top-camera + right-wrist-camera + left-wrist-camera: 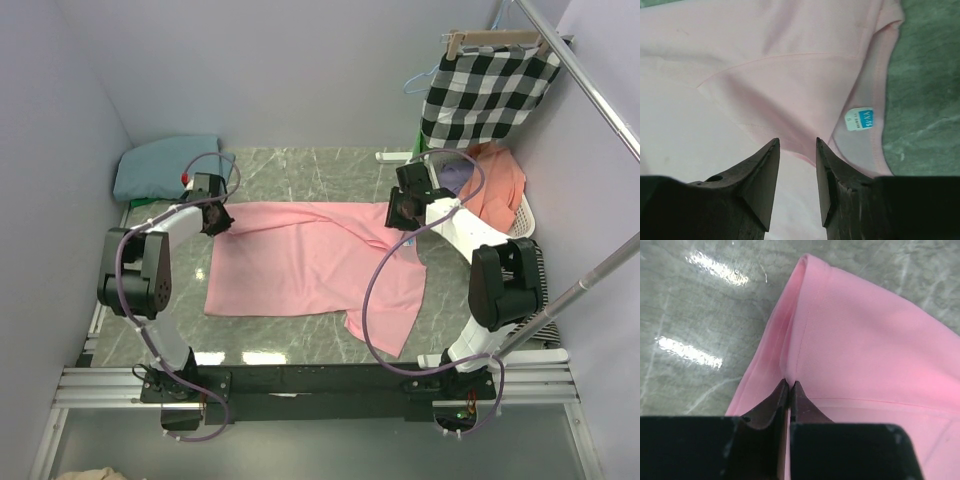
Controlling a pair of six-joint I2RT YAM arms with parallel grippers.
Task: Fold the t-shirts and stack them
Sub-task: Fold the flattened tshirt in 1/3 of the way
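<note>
Pale lilac walls close in a grey-green marbled tabletop (300, 165) whose glossy finish throws back bright streaks of light. A black-and-white checked cloth (485, 95) hangs from a hanger above the far right corner, and a white basket (527, 213) holding an orange garment (500, 185) sits by the right edge.

The pink t-shirt (300, 265) lies spread across the middle of the tabletop, one sleeve trailing toward the near edge. The teal item lies in the far left corner, well apart from the pink one.

The left pincer (789, 382) is clenched on a doubled edge of the pink t-shirt at its far left corner. The right pincer (797, 142) stands released over the cloth just beside the neckline (875, 75), near the blue label (860, 119), gripping nothing.

The main risk is an uneven lift. With only one side held, a pull from the left would drag the shirt askew and bunch it. The left grip also looks shallow, on a thin fold, so it could slip out under tension. If the right pincer closes where it is, it may catch only the top layer and separate front from back. Smooth stone offers little friction, so the whole shirt could slide.
</note>
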